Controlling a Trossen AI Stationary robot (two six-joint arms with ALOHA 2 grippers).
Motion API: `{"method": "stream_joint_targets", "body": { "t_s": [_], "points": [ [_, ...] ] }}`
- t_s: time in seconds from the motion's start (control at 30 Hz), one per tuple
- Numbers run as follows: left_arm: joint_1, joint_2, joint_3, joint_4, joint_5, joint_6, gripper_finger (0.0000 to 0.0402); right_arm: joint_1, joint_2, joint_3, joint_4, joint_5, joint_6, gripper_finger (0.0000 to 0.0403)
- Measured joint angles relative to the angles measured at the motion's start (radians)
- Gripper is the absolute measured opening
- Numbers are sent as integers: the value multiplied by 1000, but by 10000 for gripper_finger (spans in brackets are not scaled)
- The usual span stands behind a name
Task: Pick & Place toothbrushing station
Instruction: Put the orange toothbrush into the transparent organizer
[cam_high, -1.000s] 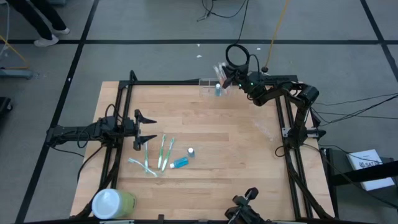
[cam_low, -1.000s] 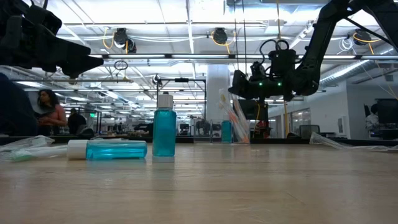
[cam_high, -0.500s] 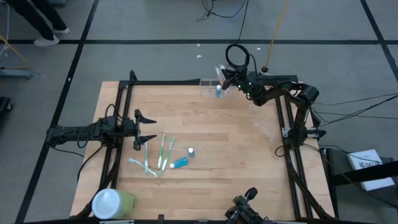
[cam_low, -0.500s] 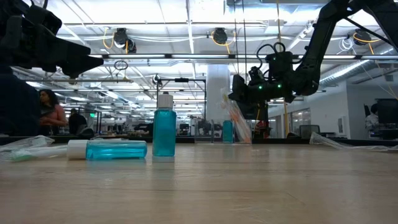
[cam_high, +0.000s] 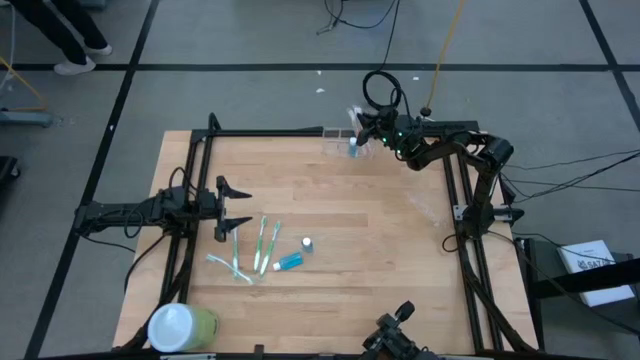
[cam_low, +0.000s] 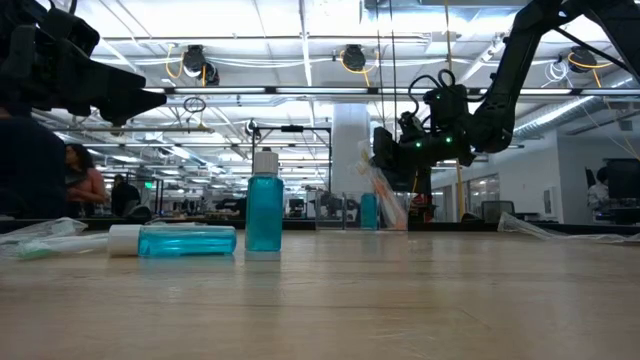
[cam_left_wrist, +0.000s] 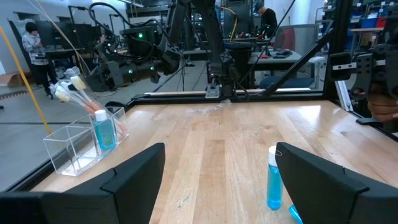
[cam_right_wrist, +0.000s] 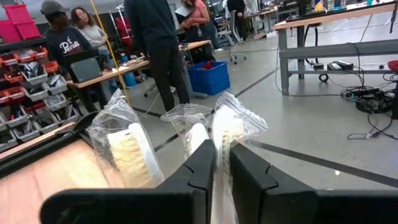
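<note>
Grey floor (cam_high: 250, 95) crossed by dark tape lines surrounds the wooden tabletop (cam_high: 330, 210); ceiling strip lights (cam_low: 300, 45) glow above distant workbenches (cam_right_wrist: 323, 22).

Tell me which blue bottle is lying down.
The blue tube near the loose toothbrushes lies flat. The small bottle beside it stands upright, as does the one in the clear holder.

Right gripper (cam_right_wrist: 222, 163) pinching a wrapped toothbrush (cam_right_wrist: 225, 134)
Two more wrapped brushes (cam_right_wrist: 127, 152) stand just beside it, people (cam_right_wrist: 152, 37) by desks behind.
</note>
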Motion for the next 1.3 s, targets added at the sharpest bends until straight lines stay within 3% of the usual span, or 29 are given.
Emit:
{"method": "stream_joint_targets", "body": {
  "t_s": [0.2, 0.7, 0.87, 1.3],
  "points": [
    [0, 0, 0, 0, 0, 0, 310, 1, -2, 0, 1, -7, -24, 47],
    [0, 0, 0, 0, 0, 0, 310, 13, -21, -2, 30, -8, -46, 158],
    [0, 0, 0, 0, 0, 0, 310, 13, -83, -2, -6, -8, -45, 167],
    [0, 0, 0, 0, 0, 0, 310, 14, -268, -2, -321, -35, -50, 166]
  ]
}}
